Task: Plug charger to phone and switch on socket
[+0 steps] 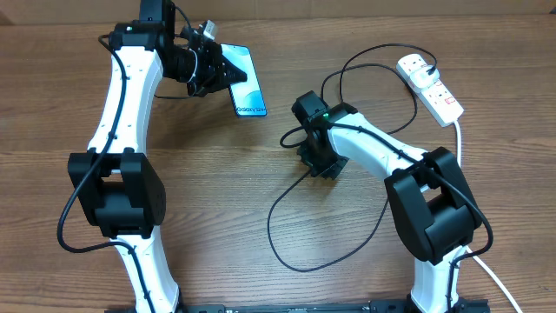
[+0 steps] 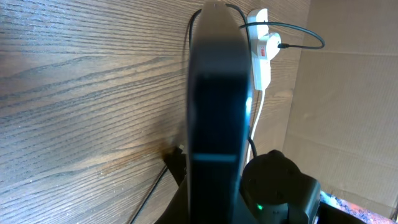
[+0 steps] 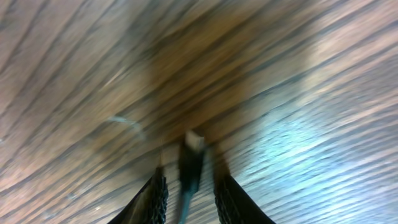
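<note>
My left gripper (image 1: 224, 73) is shut on the phone (image 1: 250, 91) and holds it tilted up off the table at the back left. In the left wrist view the phone (image 2: 217, 93) stands edge-on and dark. The charger's black cable (image 1: 278, 235) loops across the table to its white plug in the socket (image 1: 430, 85). My right gripper (image 1: 320, 163) points down at the table's middle. In the blurred right wrist view the charger's connector tip (image 3: 194, 143) lies between its fingers (image 3: 155, 196), with a gap on each side.
The socket's thick white cord (image 1: 458, 139) runs down the right side past the right arm's base. The socket (image 2: 262, 56) and the right arm (image 2: 280, 186) show behind the phone in the left wrist view. A cardboard wall (image 2: 348, 93) borders the table.
</note>
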Action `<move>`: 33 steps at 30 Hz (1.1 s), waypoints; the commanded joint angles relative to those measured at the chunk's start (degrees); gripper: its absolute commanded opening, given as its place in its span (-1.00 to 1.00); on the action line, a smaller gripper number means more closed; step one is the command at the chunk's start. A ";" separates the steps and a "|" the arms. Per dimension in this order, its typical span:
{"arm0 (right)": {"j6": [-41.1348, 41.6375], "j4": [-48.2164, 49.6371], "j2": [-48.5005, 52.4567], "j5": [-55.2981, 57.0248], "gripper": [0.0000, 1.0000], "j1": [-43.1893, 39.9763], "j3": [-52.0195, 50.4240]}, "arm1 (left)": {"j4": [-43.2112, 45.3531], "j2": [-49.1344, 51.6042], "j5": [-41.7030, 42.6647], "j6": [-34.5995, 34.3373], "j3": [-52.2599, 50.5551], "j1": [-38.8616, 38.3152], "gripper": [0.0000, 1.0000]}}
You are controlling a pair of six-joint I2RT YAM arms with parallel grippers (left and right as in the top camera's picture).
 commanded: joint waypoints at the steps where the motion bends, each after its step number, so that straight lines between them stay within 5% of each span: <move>1: 0.81 1.33 1.42 -1.84 -0.47 1.22 0.50 | 0.04 -1.18 1.44 1.55 0.87 -0.39 -0.92; 33: 0.28 0.44 2.12 4.55 -0.60 0.33 0.44 | -0.15 -1.18 1.44 1.55 0.87 -0.39 -0.92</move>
